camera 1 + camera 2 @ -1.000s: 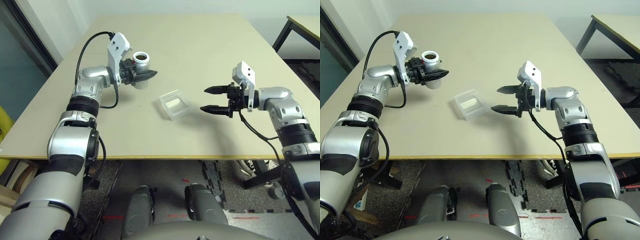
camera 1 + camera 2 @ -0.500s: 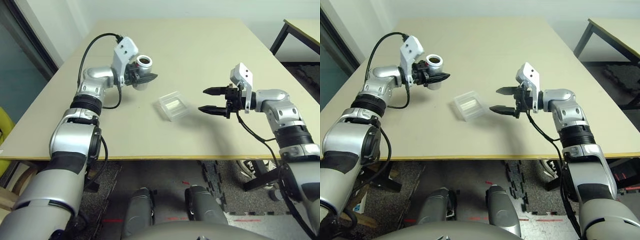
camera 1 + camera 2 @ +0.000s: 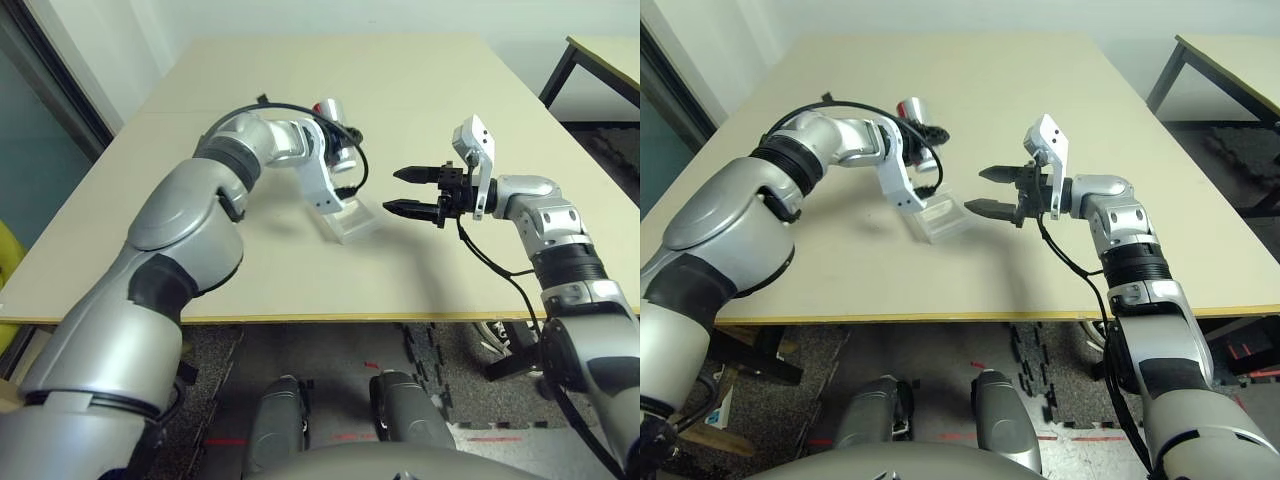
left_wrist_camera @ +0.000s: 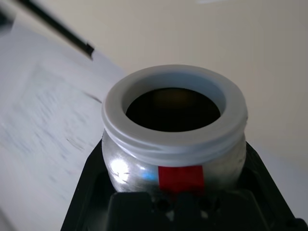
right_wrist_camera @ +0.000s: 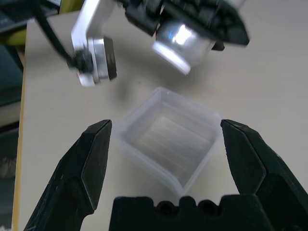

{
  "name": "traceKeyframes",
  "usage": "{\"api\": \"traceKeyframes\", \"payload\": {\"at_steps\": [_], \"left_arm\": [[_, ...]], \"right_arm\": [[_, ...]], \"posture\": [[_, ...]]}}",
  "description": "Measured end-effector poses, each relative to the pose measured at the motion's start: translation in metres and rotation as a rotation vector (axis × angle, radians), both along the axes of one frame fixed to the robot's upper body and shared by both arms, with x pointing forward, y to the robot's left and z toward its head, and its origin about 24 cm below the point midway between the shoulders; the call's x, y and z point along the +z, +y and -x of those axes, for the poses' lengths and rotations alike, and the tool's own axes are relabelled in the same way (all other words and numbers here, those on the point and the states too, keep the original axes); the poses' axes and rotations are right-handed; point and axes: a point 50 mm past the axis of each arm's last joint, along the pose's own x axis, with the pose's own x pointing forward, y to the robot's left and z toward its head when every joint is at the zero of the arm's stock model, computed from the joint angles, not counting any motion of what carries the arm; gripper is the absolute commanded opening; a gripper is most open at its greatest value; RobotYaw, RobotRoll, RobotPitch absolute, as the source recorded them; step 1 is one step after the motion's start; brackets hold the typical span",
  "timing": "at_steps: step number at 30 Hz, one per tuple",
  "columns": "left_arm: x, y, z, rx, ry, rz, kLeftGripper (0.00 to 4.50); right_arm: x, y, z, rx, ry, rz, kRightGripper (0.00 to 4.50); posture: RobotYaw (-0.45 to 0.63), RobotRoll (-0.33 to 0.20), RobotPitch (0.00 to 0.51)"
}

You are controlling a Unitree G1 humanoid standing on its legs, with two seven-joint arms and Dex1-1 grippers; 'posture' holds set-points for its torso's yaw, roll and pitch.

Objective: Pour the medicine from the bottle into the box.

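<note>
The bottle (image 4: 174, 139) is clamped in our left gripper (image 5: 192, 19), its two black fingers closed tight against the silvery sides, with the red mark facing the wrist camera and the white rim uncapped. Through the open mouth we see something dark inside, which we take to be the medicine (image 4: 171, 108), though single pellets cannot be made out. In the head views the bottle hangs above the table (image 3: 420, 80), tilted over and just beside the box (image 5: 166, 139) on its far side.

The box lies flat on the table, clear and shallow, with nothing brown showing in it. Our right gripper (image 5: 166, 147) has its jaws spread wide, though not fully, and holds nothing — the box sits below and beyond the fingertips, and neither finger appears to touch its walls.

We judge the step in hand to be lining up for the pour: bottle brought to the box, pouring not yet done. The next move calls for two things, in our view. The right fingers should close gently on the box walls to steady it — light plastic will slide if nudged. Then the bottle's mouth must come over the box's open top, not its rim, before tipping further, slowly, so the small pellets do not bounce out.
</note>
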Motion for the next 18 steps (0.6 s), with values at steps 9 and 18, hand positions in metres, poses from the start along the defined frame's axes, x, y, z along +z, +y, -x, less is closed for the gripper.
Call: {"api": "traceKeyframes", "payload": {"at_steps": [9,18], "left_arm": [[0.021,-0.012,-0.002,0.033,-0.030,0.072,2.67],[0.026,-0.006,-0.002,0.400,0.443,0.664,2.67]], "right_arm": [[-0.005,0.001,0.003,-0.010,0.016,-0.011,4.50],[-0.005,-0.006,0.006,0.039,-0.043,0.106,4.50]], "posture": [[-0.23,0.000,0.022],[-0.20,0.000,0.032]]}}
